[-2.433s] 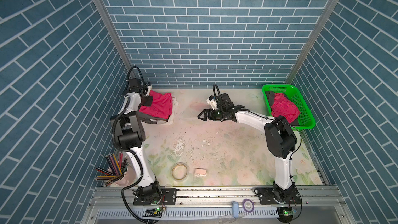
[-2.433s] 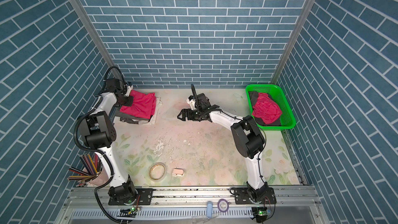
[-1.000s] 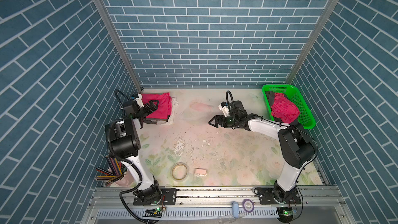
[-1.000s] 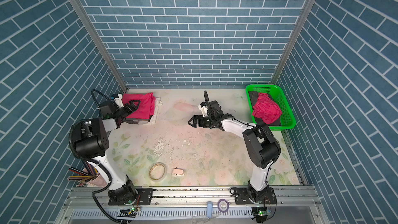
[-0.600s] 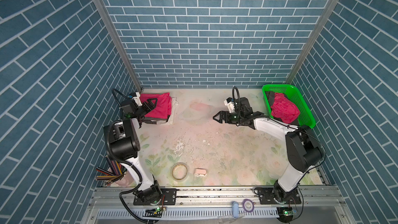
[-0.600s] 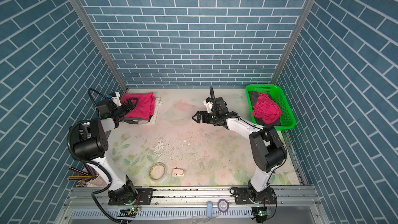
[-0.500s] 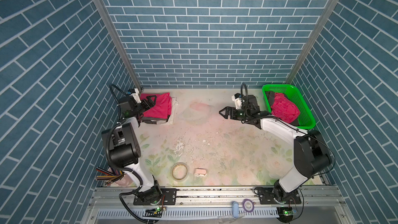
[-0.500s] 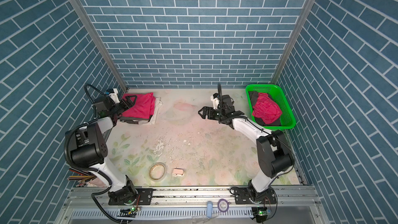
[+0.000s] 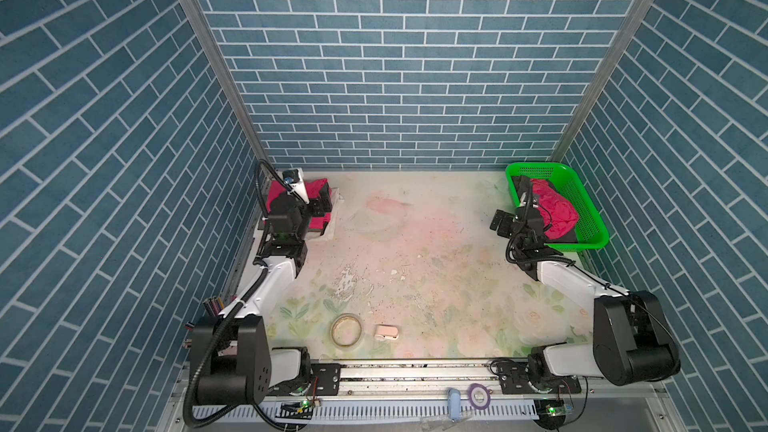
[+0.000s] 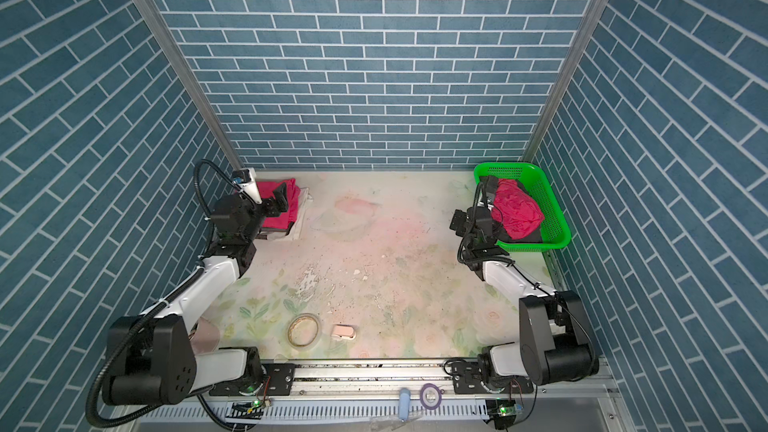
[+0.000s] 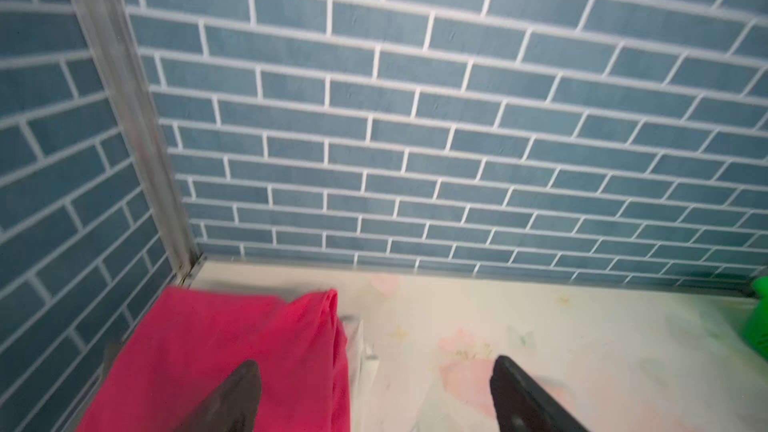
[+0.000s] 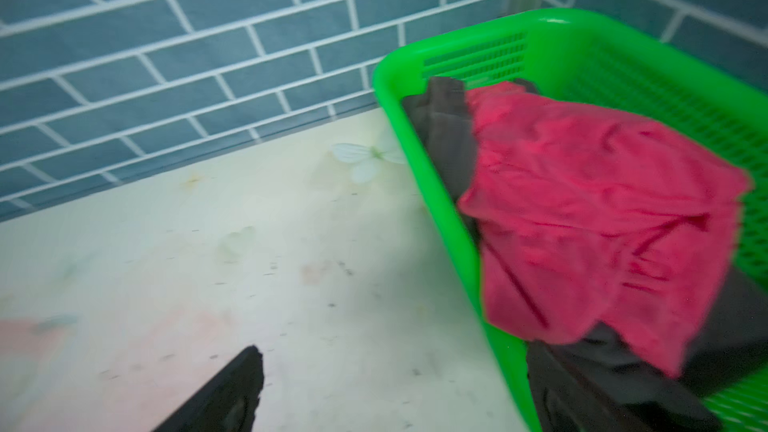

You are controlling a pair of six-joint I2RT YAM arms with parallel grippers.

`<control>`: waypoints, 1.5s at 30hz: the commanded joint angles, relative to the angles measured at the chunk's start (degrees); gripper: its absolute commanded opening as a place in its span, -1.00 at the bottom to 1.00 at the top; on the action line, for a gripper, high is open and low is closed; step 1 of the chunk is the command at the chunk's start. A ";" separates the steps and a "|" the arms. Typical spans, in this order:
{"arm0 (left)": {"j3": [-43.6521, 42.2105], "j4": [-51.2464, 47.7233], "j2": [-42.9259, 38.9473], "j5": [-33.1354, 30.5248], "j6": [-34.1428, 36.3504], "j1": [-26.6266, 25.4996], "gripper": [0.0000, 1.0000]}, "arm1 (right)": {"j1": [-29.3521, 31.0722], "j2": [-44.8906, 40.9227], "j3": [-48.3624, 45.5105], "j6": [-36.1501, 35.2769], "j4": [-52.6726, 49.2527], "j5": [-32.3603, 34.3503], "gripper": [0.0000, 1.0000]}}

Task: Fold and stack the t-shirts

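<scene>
A folded magenta t-shirt tops a small stack at the back left, with white cloth showing under it. My left gripper hovers open over that stack; in the left wrist view one finger is over the pink cloth and the other over bare table. A crumpled magenta t-shirt lies on dark grey t-shirts in the green basket. My right gripper stands open and empty, beside the basket's left wall.
A tape roll and a small pink-white object lie near the front edge. A cup of pencils stands at the front left. Blue brick walls close in three sides. A purple ring sits on the front rail.
My right gripper has swung from the table's middle over to the basket's side. The left gripper has shifted from the stack's left edge to over the stack. The left one has opened; the right one stayed open.
</scene>
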 commanded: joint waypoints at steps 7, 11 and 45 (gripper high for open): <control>-15.76 16.21 2.31 -15.05 3.08 -1.92 0.76 | -1.08 -2.66 -15.10 -16.43 30.24 9.39 0.98; -16.70 21.01 3.22 -15.12 4.92 -1.31 0.76 | -1.09 -1.52 -18.48 -19.96 34.16 10.38 0.98; -25.11 36.56 12.59 -6.48 7.70 -0.07 0.76 | -11.38 8.60 -23.12 -13.94 47.67 -11.51 0.98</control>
